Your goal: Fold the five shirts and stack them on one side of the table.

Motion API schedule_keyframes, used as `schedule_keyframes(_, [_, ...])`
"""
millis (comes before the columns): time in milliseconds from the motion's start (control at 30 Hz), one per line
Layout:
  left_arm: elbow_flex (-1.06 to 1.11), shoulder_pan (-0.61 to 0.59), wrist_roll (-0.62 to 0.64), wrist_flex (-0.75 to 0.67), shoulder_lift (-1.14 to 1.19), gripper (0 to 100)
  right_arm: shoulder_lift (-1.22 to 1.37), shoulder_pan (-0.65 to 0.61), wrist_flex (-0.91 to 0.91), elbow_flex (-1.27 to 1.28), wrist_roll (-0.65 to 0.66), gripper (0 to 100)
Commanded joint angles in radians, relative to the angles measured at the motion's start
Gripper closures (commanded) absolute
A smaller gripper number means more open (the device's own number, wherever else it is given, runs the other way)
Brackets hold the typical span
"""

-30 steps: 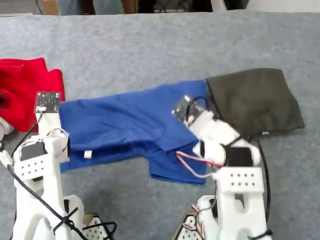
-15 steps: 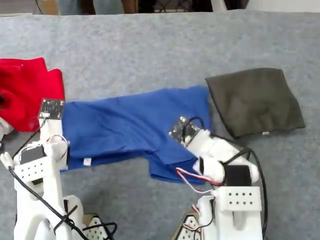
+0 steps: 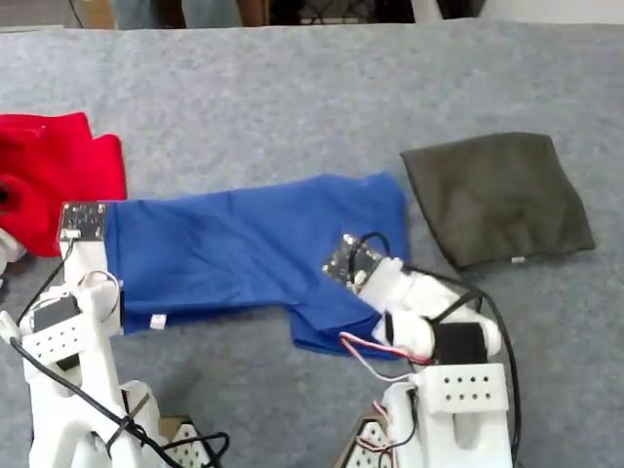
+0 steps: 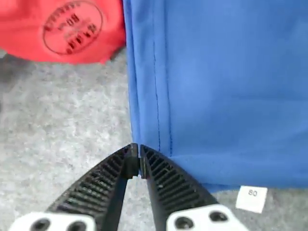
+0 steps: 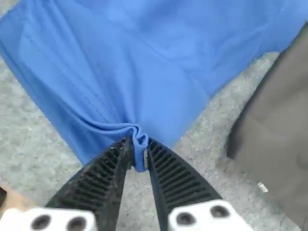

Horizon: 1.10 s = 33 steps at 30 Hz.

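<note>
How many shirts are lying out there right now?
3: a red shirt at the far left, a blue shirt spread in the middle, and a folded dark shirt on the right. More may lie outside the view.

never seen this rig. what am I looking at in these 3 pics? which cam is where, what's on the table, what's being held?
Two small white robot arms sit side by side at a grey, felt-like table. The wide picture comes from a fixed camera looking down over everything. The other two come from a camera on each arm's wrist, looking along that arm's black jaws.

On the table lie a blue shirt, spread out, a red shirt at the left side, and a dark folded shirt on the right.

The left arm, next to the red shirt, has its jaws shut on the blue shirt's edge at a corner. The right arm has its jaws pinching a bunched fold of the same shirt at its other end, near the dark one.
</note>
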Motion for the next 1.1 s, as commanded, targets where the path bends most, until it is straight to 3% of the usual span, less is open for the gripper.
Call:
schedule_keyframes(0, [-0.01, -0.004, -0.006, -0.015, -0.011, 97, -0.01, -0.032, 0.006, 0.002, 0.029, 98.3])
schedule_keyframes(100, [-0.031, -0.019, -0.009, 0.006, -0.011, 94, -0.01, -0.026, 0.063, -0.013, 0.109, 93.3])
schedule_keyframes(233, [-0.137, -0.061, -0.003, 0.126, -0.017, 80, -0.012, 0.015, 0.146, -0.097, 0.115, 74.7])
schedule_keyframes(367, [-0.294, -0.079, -0.011, 0.272, -0.02, 79, -0.01, 0.077, 0.146, -0.191, 0.141, 66.2])
schedule_keyframes(467, [-0.453, -0.122, -0.003, 0.33, -0.021, 80, -0.002, 0.106, 0.118, -0.252, 0.166, 68.5])
schedule_keyframes(533, [-0.579, -0.131, 0.012, 0.359, -0.011, 87, -0.001, 0.132, 0.064, -0.286, 0.167, 74.3])
schedule_keyframes(600, [-0.682, -0.102, 0.068, 0.371, -0.009, 98, 0.004, 0.14, -0.003, -0.298, 0.167, 87.3])
schedule_keyframes(667, [-0.722, -0.033, 0.138, 0.37, -0.003, 94, 0.031, 0.129, -0.064, -0.302, 0.164, 99.1])
schedule_keyframes(733, [-0.727, 0.053, 0.198, 0.347, 0.026, 96, 0.084, 0.121, -0.094, -0.306, 0.144, 94.8])
schedule_keyframes(867, [-0.685, 0.166, 0.269, 0.199, 0.18, 97, 0.24, 0.087, -0.115, -0.407, 0.026, 97.2])
schedule_keyframes(1067, [-0.685, 0.211, 0.359, -0.026, 0.451, 97, 0.596, 0.048, -0.098, -0.684, -0.161, 97.6])
